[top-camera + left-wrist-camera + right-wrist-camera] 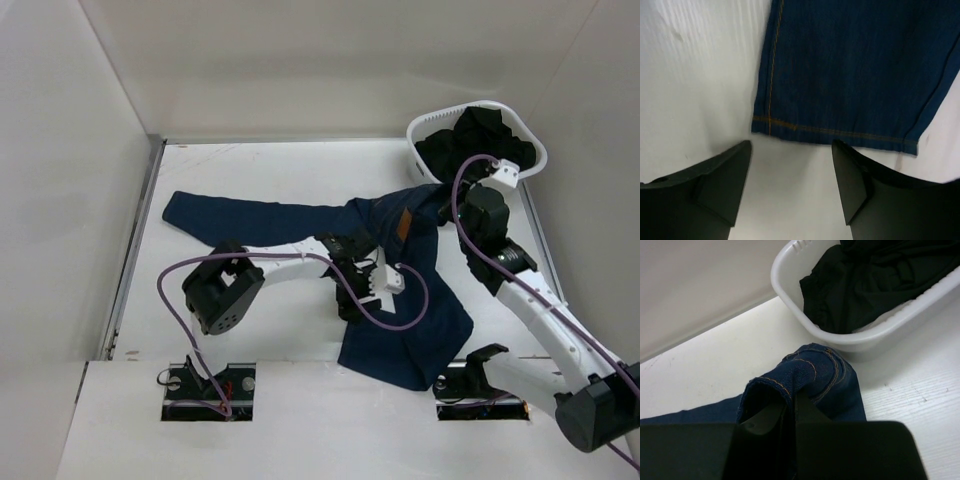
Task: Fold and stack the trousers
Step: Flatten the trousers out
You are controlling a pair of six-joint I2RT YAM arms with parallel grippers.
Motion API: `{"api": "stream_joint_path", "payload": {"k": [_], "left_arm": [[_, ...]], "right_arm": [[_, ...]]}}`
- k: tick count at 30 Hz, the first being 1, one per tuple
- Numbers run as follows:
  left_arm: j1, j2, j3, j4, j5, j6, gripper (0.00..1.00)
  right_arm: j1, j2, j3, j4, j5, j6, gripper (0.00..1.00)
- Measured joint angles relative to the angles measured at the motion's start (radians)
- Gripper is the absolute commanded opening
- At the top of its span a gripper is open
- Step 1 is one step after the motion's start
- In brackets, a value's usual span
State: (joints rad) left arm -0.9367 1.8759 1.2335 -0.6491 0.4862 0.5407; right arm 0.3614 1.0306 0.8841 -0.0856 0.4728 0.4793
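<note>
The left gripper (791, 146) is held released, its two dark fingers (715, 185) spread wide just above the bare white table (690, 75), and the stitched hem of one trouser leg is seen just beyond the tips, apart from them. The right gripper (790, 407) is clenched on a raised fold of the trousers (400, 335) at the waist end (tan stitching is seen on the pinched denim). The trousers are spread over the middle of the table: one leg is stretched toward the left edge, the other toward the near edge, and the waist is raised near the far right corner. A white basket (482, 104) of black garments (470, 140) is set in that corner. The table is enclosed by plain pale walls (300, 60). A brown patch (403, 225) is borne on the waistband; its print is too small to be read.
</note>
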Motion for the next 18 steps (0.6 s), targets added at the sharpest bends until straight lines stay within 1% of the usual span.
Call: {"api": "stream_joint_path", "payload": {"k": [3, 6, 7, 8, 9, 11, 12, 13, 14, 16, 18], "left_arm": [[-0.04, 0.02, 0.027, 0.089, 0.011, -0.061, 0.65], [-0.071, 0.069, 0.064, 0.143, 0.013, -0.106, 0.63], [-0.074, 0.082, 0.072, 0.161, 0.013, -0.116, 0.61], [-0.075, 0.087, 0.078, 0.17, 0.014, -0.124, 0.55], [-0.075, 0.092, 0.082, 0.178, 0.014, -0.132, 0.45], [-0.077, 0.1, 0.086, 0.184, 0.009, -0.14, 0.17], [-0.078, 0.107, 0.09, 0.183, 0.003, -0.142, 0.07], [-0.08, 0.113, 0.094, 0.182, -0.003, -0.137, 0.02], [-0.079, 0.119, 0.096, 0.182, -0.008, -0.131, 0.0], [-0.066, 0.106, 0.072, 0.185, 0.004, -0.127, 0.0], [-0.041, 0.058, 0.009, 0.182, 0.007, -0.113, 0.0]], "right_arm": [[0.0, -0.061, -0.05, -0.001, 0.0, 0.005, 0.05], [0.0, -0.09, -0.075, -0.004, -0.002, 0.015, 0.05], [0.0, -0.095, -0.078, -0.004, -0.002, 0.015, 0.05], [0.0, -0.102, -0.082, -0.005, -0.002, 0.016, 0.05], [0.0, -0.104, -0.082, -0.005, -0.002, 0.016, 0.05], [0.0, -0.107, -0.082, -0.004, -0.002, 0.016, 0.05], [0.0, -0.107, -0.082, -0.004, -0.002, 0.016, 0.05], [0.0, -0.106, -0.082, -0.004, -0.002, 0.017, 0.05], [0.0, -0.106, -0.082, -0.004, -0.002, 0.018, 0.05], [0.0, -0.106, -0.082, -0.004, -0.002, 0.019, 0.05], [0.0, -0.106, -0.081, -0.004, -0.002, 0.019, 0.05]]}}
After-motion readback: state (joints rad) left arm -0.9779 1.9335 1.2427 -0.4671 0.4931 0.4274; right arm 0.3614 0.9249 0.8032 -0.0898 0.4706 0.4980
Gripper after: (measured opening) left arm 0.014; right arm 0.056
